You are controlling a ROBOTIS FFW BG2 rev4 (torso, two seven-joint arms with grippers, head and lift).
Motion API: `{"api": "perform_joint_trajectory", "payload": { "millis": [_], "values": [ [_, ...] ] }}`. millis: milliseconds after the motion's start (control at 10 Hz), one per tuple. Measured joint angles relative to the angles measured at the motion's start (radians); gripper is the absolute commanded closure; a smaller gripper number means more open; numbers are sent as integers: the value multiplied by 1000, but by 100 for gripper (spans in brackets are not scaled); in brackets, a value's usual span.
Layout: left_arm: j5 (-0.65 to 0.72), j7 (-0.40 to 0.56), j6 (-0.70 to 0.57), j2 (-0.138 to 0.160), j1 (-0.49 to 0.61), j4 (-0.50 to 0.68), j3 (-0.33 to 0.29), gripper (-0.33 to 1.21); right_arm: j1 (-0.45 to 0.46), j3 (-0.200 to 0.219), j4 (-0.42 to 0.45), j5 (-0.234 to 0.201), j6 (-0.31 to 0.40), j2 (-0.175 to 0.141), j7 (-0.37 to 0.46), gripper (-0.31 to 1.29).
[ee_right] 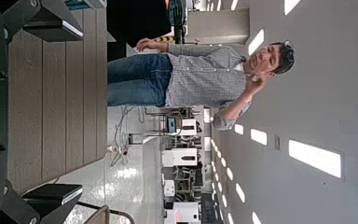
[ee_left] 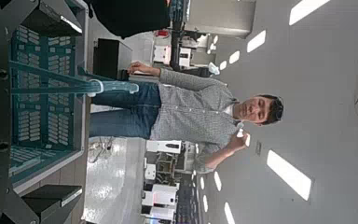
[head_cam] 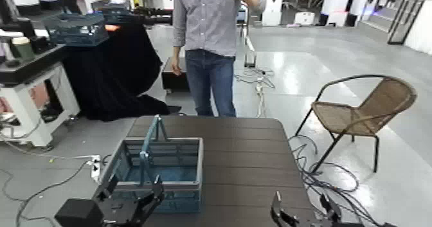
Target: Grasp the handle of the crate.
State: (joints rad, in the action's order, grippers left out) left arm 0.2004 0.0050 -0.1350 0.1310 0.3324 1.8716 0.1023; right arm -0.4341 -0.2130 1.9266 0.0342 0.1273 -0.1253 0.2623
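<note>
The blue-grey slatted crate (head_cam: 183,162) stands on the left half of the dark table. Its thin teal handle (head_cam: 152,141) stands upright over it. My left gripper (head_cam: 134,191) is open at the crate's near wall, below the handle and not touching it. In the left wrist view the crate (ee_left: 39,112) and the handle (ee_left: 86,84) lie ahead between the open fingers (ee_left: 63,21). My right gripper (head_cam: 303,211) is open and empty over the table's near right edge. In the right wrist view its fingers (ee_right: 54,26) frame bare table.
A person (head_cam: 209,43) stands at the far end of the table (head_cam: 251,165). A wicker chair (head_cam: 363,114) stands to the right. A darker blue lattice crate (head_cam: 77,29) sits on a black-draped stand at the back left. Cables lie on the floor.
</note>
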Motion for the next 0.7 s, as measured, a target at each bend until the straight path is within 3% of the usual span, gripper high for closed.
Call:
{"api": "perform_joint_trajectory", "payload": {
  "millis": [500, 700],
  "values": [
    [25, -36, 19, -15, -2, -3, -25, 11, 2, -1, -4, 7, -3, -1, 0, 15],
    [102, -111, 102, -21, -21, -3, -65, 11, 5, -2, -8, 9, -3, -2, 0, 15]
  ]
}}
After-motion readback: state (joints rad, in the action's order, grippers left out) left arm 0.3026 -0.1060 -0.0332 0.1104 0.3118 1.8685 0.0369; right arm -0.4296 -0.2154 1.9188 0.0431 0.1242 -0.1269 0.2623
